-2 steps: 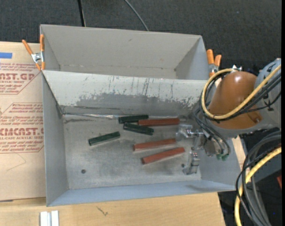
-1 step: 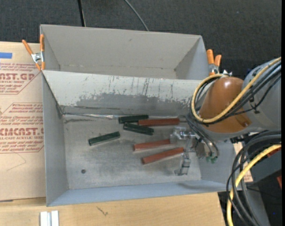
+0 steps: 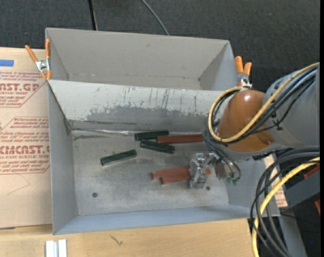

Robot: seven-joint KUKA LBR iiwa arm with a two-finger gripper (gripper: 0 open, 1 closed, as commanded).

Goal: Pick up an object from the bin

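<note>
My gripper (image 3: 198,176) is low over the right part of the bin floor, its metal fingers at the right end of a flat reddish-brown strip (image 3: 169,175). The strip's end lies right against the fingertips, and I cannot make out whether they close on it. A second reddish-brown strip (image 3: 179,139) lies further back, just left of the arm's orange cover. Two dark green sticks (image 3: 151,135) (image 3: 157,146) lie side by side next to it.
Another dark green stick (image 3: 118,157) lies alone toward the middle left of the floor. The arm and its cables come in over the bin's right wall. The sloping back wall rises behind the sticks.
</note>
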